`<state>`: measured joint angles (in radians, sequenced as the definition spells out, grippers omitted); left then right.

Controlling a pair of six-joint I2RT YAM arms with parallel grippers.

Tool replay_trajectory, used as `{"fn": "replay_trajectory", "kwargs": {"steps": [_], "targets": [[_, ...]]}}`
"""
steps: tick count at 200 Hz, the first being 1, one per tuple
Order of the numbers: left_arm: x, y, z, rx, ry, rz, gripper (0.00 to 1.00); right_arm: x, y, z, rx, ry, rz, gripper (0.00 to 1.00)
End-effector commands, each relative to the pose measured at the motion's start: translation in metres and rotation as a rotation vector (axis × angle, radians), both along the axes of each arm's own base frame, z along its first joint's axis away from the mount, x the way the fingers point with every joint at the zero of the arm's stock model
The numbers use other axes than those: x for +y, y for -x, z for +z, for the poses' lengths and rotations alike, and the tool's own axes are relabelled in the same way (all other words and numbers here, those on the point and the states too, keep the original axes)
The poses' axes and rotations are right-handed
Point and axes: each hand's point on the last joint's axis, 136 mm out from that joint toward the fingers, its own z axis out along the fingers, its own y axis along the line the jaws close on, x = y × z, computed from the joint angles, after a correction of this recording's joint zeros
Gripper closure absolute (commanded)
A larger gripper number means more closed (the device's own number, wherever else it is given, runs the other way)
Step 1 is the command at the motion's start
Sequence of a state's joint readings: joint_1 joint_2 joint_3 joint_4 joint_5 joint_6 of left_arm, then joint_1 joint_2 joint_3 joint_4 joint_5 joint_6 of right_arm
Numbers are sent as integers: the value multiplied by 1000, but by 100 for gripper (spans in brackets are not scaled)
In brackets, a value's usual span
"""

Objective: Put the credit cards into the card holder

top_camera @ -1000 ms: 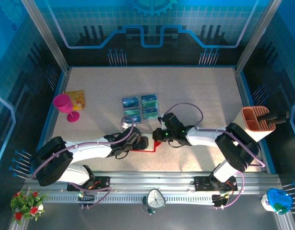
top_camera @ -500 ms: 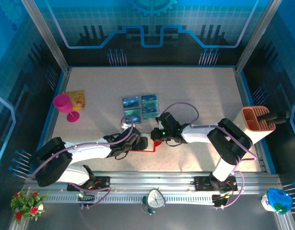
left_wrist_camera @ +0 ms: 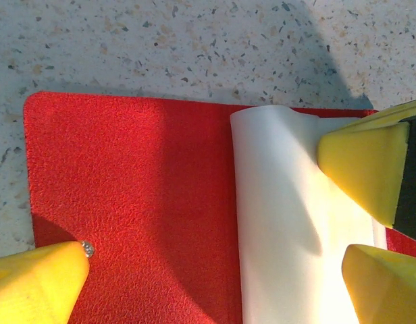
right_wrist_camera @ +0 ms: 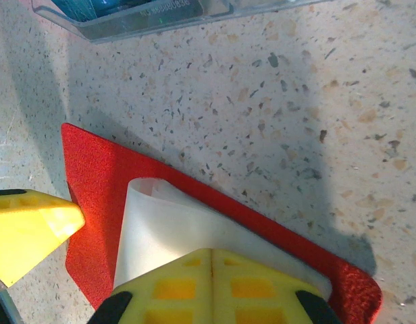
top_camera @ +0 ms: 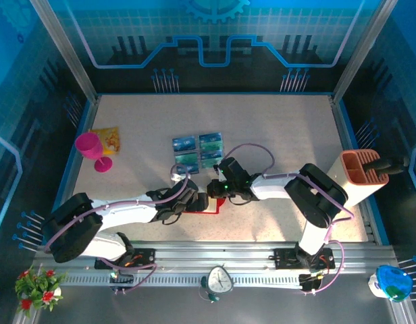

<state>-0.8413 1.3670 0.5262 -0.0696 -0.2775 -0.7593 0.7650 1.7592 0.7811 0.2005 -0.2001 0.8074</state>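
The red card holder lies open and flat near the front middle of the table, a white translucent inner sleeve curling up from it. My left gripper sits low over it, open, its yellow fingertips straddling the holder. My right gripper is shut, its joined tips on the sleeve above the holder; whether they pinch it I cannot tell. Several blue and teal credit cards lie just behind, their near edge at the right wrist view's top.
A pink goblet and a yellow-orange packet stand at the left. An orange-brown slotted organizer with a black handle is at the right edge. A small clock sits on the front rail.
My right arm has reached further left, bringing its shut gripper onto the holder beside the left gripper. The left arm has stayed put.
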Motion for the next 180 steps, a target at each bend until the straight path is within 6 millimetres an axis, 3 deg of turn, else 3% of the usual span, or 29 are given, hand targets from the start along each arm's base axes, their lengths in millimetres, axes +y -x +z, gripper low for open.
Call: {"fn": "replay_trajectory", "kwargs": {"steps": [1, 59, 121, 180], "targets": [[30, 20, -31, 93, -123, 23, 2, 4, 11, -10, 49, 9, 19, 100], [31, 22, -36, 102, -127, 20, 4, 2, 9, -1, 34, -2, 10, 100], [29, 20, -26, 76, -104, 22, 1, -16, -3, 30, -71, 59, -11, 100], [31, 20, -28, 78, -114, 24, 1, -9, 1, 16, -38, 81, 22, 100]]}}
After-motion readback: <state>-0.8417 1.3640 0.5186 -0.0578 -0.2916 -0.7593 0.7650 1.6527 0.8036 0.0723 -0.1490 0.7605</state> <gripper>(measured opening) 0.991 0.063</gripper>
